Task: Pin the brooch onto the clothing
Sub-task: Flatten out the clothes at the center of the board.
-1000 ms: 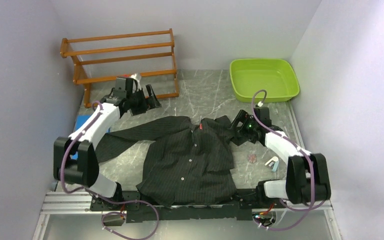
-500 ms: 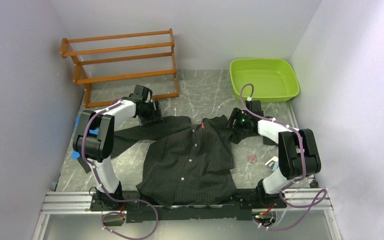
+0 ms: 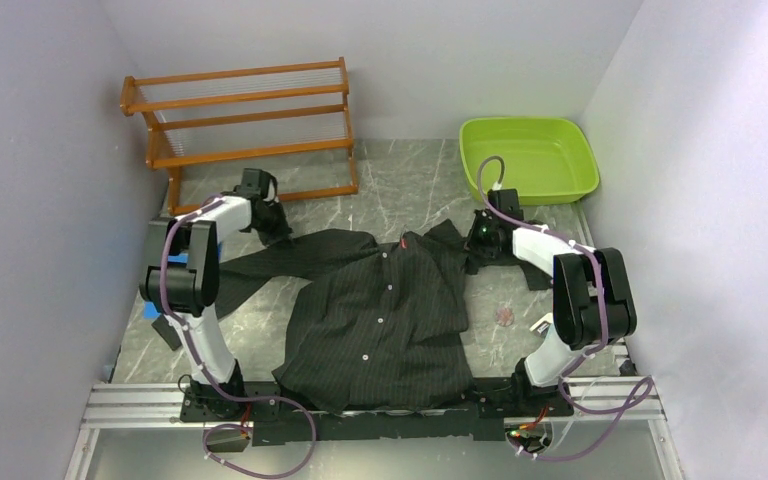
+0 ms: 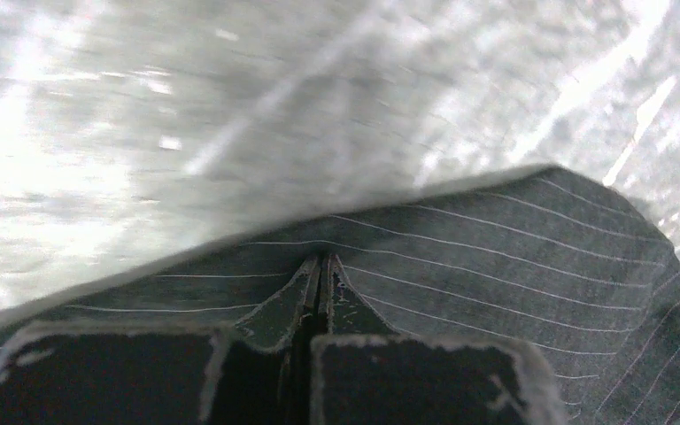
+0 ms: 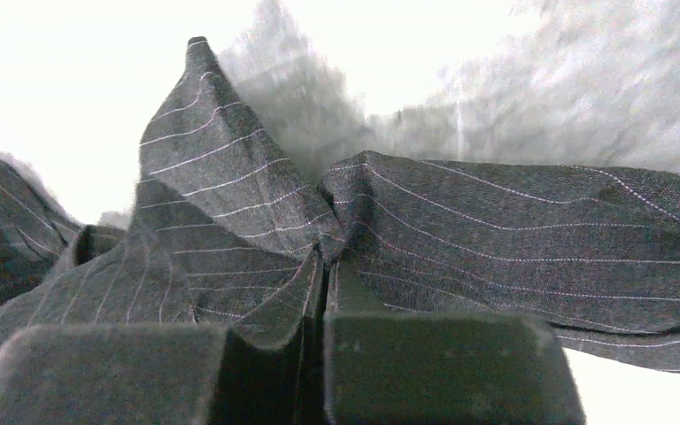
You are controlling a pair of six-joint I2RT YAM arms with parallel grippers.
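Shirt [image 3: 380,320]: black with pale pinstripes, lying button side up in the middle of the top view. The hem is at the bottom by my bases, the collar points toward the top, and one sleeve trails out to the left.
Left claw [image 4: 321,270]: my fingers are pressed together, pinching the edge of the shirt's sleeve cloth, left of the collar and upper left of centre in the top view.
Right claw [image 5: 323,266]: pinching a bunched ridge of shirt cloth at the shoulder, just right of the collar.
Surface [image 3: 410,190]: grey and marbled, carrying the shirt.
Pink bit [image 3: 505,317]: lies on the surface right of the shirt, apart from it, and is too small for me to identify.
Rack [image 3: 245,115]: wooden, upper left.
Tub [image 3: 528,158]: green, upper right.
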